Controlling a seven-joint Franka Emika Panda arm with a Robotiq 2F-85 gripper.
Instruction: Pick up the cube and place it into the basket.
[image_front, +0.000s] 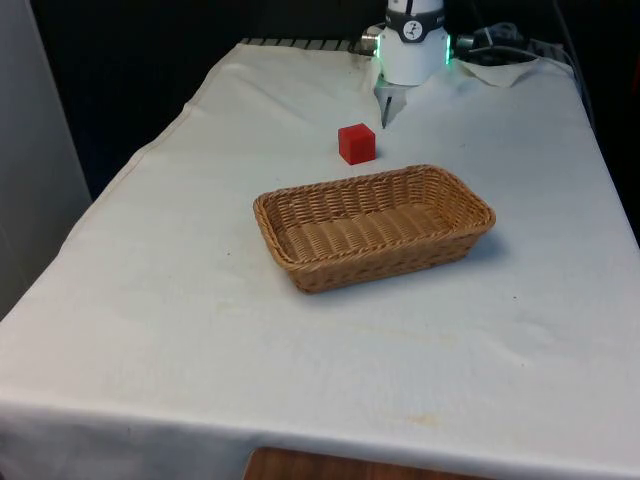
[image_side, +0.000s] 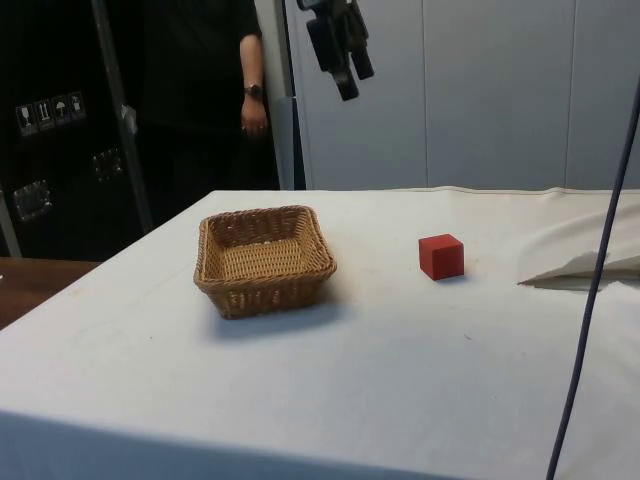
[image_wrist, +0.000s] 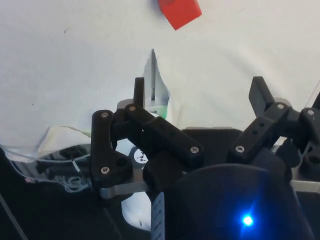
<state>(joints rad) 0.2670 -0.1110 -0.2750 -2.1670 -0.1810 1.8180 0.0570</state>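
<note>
While poised high above the white cloth, carried the gripper (image_side: 352, 85) spread wide, with nothing between the fingers (image_wrist: 139, 90). Found the red cube (image_front: 356, 143) resting flat on the cloth, near the far long side of the basket (image_front: 300, 272) but apart from it, towards the robot's end of the table.

From the side, placed the cube (image_side: 441, 256) well below the gripper and off to the side away from the basket (image_side: 265, 288). From the wrist, saw the cube (image_wrist: 180, 11) out ahead of the open gripper (image_wrist: 198, 90), beyond the fingertips and roughly within the gap between them. Noted no long axis on the cube. Saw its faces turned a little against the line across the fingers, so judged a small twist of the wrist likely useful before closing. Judged the coming move a reach back towards the robot's base and a long descent onto the cube.

Saw the basket empty, woven and oblong, mouth upward, with its long axis running across the front view. Judged the pick not yet begun. Noticed a person's hand (image_side: 255, 115) beyond the table, well apart from everything on it.
</note>
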